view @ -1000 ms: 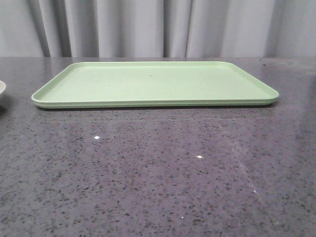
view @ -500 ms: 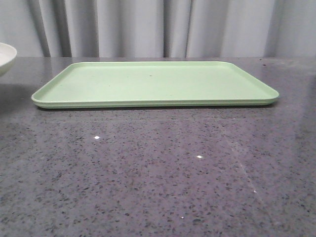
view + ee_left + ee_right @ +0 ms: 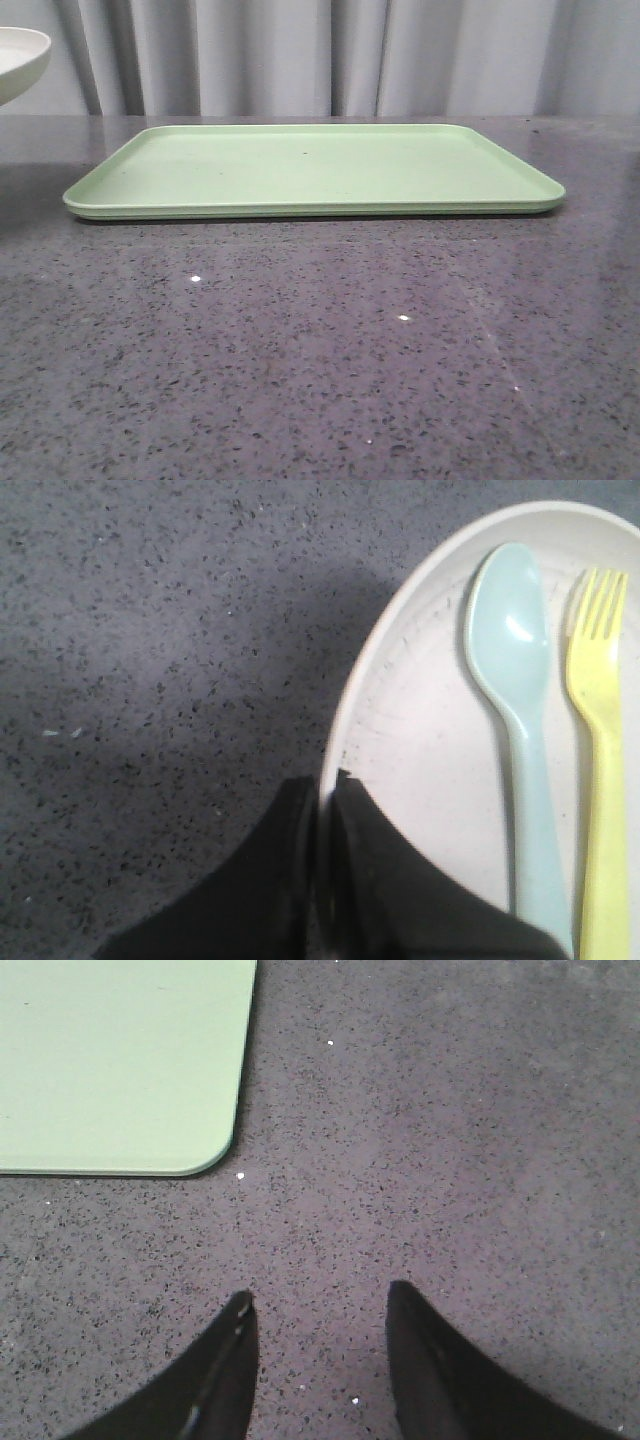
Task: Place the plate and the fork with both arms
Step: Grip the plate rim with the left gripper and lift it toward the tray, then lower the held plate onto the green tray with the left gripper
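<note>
The cream-pink plate (image 3: 420, 750) hangs above the dark table, and my left gripper (image 3: 322, 780) is shut on its rim, one finger inside and one outside. In the plate lie the yellow fork (image 3: 600, 780) and a pale blue spoon (image 3: 515, 680) side by side. The front view catches only the plate's edge (image 3: 20, 60) in the air at the far left, level with the curtain. My right gripper (image 3: 315, 1300) stands open over bare table, with nothing between its fingers, a short way from the tray's corner.
A flat light-green tray (image 3: 310, 170) lies on the speckled grey table (image 3: 320, 350) toward the back; its rounded corner (image 3: 190, 1155) appears in the right wrist view. A grey curtain hangs behind the table.
The plate has risen at the far left of the front view, from table height to well above the tray's level. The tray has not moved.
</note>
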Robot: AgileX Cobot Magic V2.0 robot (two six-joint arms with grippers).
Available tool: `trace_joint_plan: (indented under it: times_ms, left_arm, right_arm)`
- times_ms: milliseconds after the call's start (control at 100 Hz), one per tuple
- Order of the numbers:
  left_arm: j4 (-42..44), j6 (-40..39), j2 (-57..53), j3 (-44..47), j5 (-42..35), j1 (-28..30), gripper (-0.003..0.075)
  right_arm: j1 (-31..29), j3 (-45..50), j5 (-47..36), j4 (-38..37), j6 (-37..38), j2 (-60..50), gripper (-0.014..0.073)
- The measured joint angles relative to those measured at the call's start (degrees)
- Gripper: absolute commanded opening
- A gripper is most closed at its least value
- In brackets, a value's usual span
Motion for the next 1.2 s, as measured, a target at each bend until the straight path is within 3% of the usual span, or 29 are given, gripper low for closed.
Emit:
trace_joint_plan:
  times_ms: [210,530,880,1200]
  left_arm:
    - [0.7,-2.1,0.0,-3.3,-0.8,-5.5,-0.0021]
    - [6.2,-13.3,0.4,-12.4,-7.7,-21.3,-0.0021]
    - [9.3,-21.4,11.0,-21.1,-11.2,-38.0,-0.0021]
    - [14.5,-28.6,21.3,-27.2,-14.5,-47.4,-0.0021]
  right_arm:
    - [0.0,0.0,-0.7,0.0,0.0,0.0,0.0329]
    - [0.0,0.0,-1.2,0.0,0.0,0.0,0.0329]
    - [0.0,0.0,-1.3,0.0,0.0,0.0,0.0329]
    - [0.0,0.0,-1.3,0.0,0.0,0.0,0.0329]
